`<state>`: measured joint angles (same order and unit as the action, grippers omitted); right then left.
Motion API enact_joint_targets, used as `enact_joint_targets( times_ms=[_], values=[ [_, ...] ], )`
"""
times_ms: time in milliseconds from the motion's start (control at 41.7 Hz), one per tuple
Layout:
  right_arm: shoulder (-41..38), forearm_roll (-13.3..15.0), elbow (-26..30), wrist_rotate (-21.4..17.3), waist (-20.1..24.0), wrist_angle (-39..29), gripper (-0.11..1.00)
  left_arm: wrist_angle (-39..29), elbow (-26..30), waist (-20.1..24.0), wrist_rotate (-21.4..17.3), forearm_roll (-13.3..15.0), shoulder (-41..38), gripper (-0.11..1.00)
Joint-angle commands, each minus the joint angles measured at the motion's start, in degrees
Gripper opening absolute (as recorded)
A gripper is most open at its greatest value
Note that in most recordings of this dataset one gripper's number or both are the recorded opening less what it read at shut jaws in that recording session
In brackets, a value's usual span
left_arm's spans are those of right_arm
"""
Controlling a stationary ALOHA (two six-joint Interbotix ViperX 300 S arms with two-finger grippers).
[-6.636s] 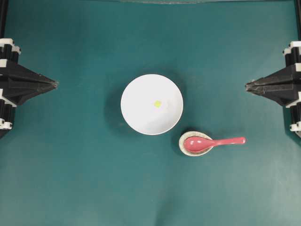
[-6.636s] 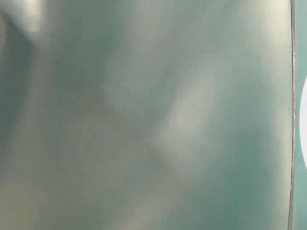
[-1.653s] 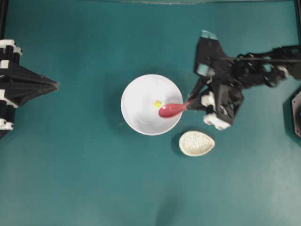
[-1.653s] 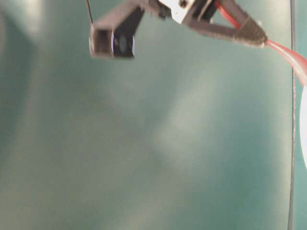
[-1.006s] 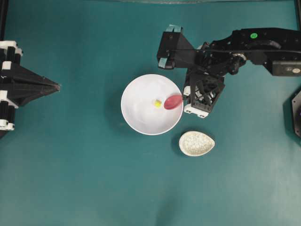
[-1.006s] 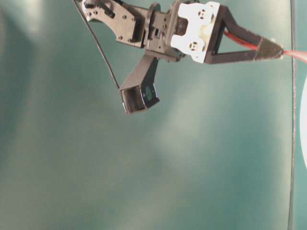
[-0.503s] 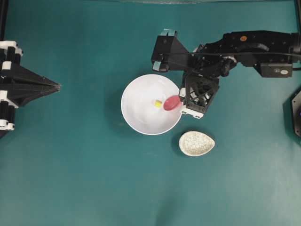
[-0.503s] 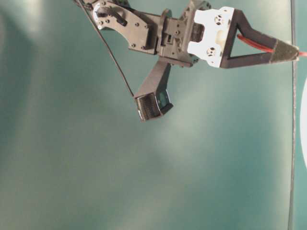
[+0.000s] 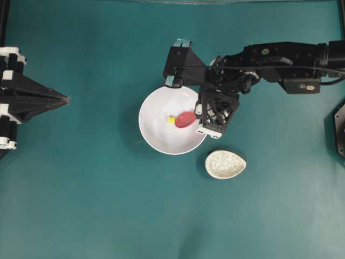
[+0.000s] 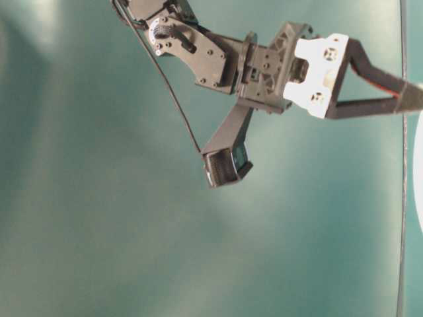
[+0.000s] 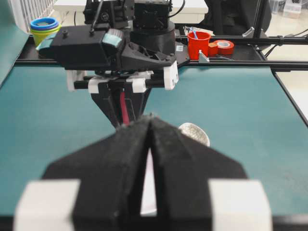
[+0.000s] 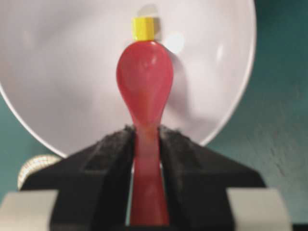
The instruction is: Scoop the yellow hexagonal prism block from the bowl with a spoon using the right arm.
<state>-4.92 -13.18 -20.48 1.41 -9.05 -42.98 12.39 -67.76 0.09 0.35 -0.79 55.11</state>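
The white bowl [image 9: 153,137] sits mid-table. The yellow hexagonal prism block [image 9: 171,120] lies on its floor. My right gripper [image 9: 198,116] reaches over the bowl's right rim, shut on the handle of the pink-red spoon [image 9: 185,119]. In the right wrist view the gripper [image 12: 146,132] clamps the spoon [image 12: 145,77], whose scoop tip meets the block [image 12: 143,28] inside the bowl [image 12: 62,72]. My left gripper [image 9: 64,98] is shut and empty at the left edge, and it also shows in the left wrist view [image 11: 150,118].
A small speckled oval spoon rest [image 9: 225,164] lies empty just right of and below the bowl. In the left wrist view a red cup [image 11: 198,44], tape and stacked cups [image 11: 43,26] stand beyond the table's far edge.
My right gripper has moved left with the spoon, deeper into the bowl. The scoop tip now touches the block, which has shifted slightly left. The left arm has not moved.
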Motion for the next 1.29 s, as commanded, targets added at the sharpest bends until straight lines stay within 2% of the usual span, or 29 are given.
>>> enact_joint_targets(
  times_ms=[0,503,1006,1270],
  values=[
    [0.70,0.09,1.49,0.09,0.44,1.58,0.22,0.18,0.88,-0.09,0.00,-0.09,-0.44,0.00],
    [-0.35,0.18,1.49,0.88,0.70,10.81,0.22,-1.05,0.88,-0.09,0.00,-0.09,-0.53,0.00],
    [1.76,0.26,1.32,0.97,0.70,13.10,0.22,-1.05,0.88,-0.09,0.00,-0.09,-0.53,0.00],
    [3.16,0.26,-0.70,0.88,0.70,16.88,0.22,-1.05,0.88,-0.09,0.00,-0.09,-0.53,0.00]
  ],
)
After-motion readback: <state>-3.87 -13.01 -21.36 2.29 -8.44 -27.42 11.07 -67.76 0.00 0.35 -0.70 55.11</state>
